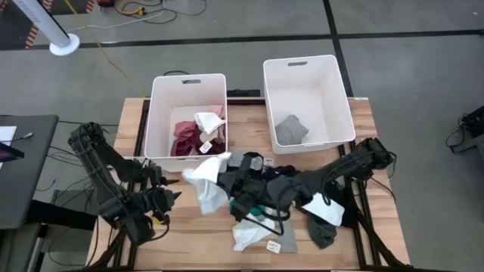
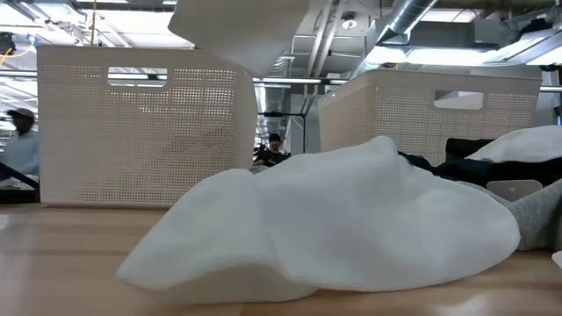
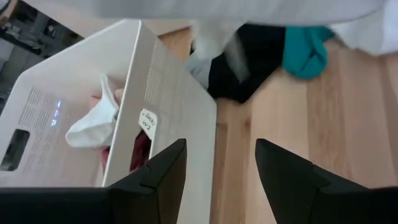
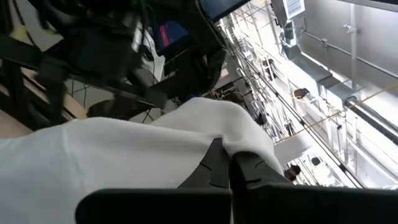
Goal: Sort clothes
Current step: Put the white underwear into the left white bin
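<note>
My right pincer [image 1: 227, 168] is clamped on a white garment [image 1: 206, 181], raised beside the left bin [image 1: 159, 113] to drop in; left pincer [image 1: 170, 198] parted, empty, near the counter's front-left.

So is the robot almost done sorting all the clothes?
Not yet. Maroon and white pieces already lie in the left bin, and one grey piece in the right bin. The right gripper is shut on a white garment. The left gripper is open and empty. A mixed pile waits on the table.
</note>
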You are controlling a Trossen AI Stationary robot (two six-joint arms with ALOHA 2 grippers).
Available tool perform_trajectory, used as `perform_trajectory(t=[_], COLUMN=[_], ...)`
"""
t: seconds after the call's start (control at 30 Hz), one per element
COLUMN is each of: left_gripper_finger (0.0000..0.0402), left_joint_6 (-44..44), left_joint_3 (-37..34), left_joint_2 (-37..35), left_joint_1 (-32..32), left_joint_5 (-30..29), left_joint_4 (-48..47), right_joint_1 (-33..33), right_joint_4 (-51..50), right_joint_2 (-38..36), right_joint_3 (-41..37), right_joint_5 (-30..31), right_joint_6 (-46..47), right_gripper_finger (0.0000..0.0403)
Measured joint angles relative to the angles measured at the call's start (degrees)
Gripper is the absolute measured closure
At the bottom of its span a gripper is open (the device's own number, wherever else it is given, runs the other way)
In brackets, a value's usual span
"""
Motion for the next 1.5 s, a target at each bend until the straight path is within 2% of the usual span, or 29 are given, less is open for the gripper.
perform_trajectory(t=[0.2,0.4,0.53,0.87,1.03,1.33,1.5], left_gripper_finger=[0.0217,0.0217,0.0217,0.0217,0.0217,0.0217,0.0217], left_joint_6=[-2.49,-4.78,-5.75,-4.41,-4.27,-4.17,0.64], left_joint_3=[0.00,-0.02,-0.05,-0.09,-0.33,-8.52,-10.75], left_joint_2=[0.07,0.07,0.07,0.09,0.09,0.11,0.09], left_joint_1=[-2.63,-4.27,-5.11,-5.30,-5.30,-4.55,-4.26], left_joint_5=[-1.19,-1.19,-1.19,-1.22,-1.28,-1.18,-1.17], left_joint_4=[-0.18,-0.16,0.04,2.27,2.64,9.07,15.51], right_joint_1=[-3.50,-8.30,-11.70,-18.51,-22.44,-29.38,-32.44], right_joint_4=[-7.60,-16.81,-19.52,-20.31,-19.03,-15.20,-13.34], right_joint_2=[0.00,-0.02,-0.04,-0.04,-0.04,-0.04,0.16], right_joint_3=[6.61,13.47,16.09,18.12,18.25,18.25,18.25], right_joint_5=[-2.34,-9.08,-14.30,-27.19,-35.74,-46.40,-52.94], right_joint_6=[1.37,7.80,11.60,17.46,20.97,27.85,32.39], right_gripper_finger=[0.0403,0.0403,0.0403,0.0403,0.0403,0.0403,0.0403])
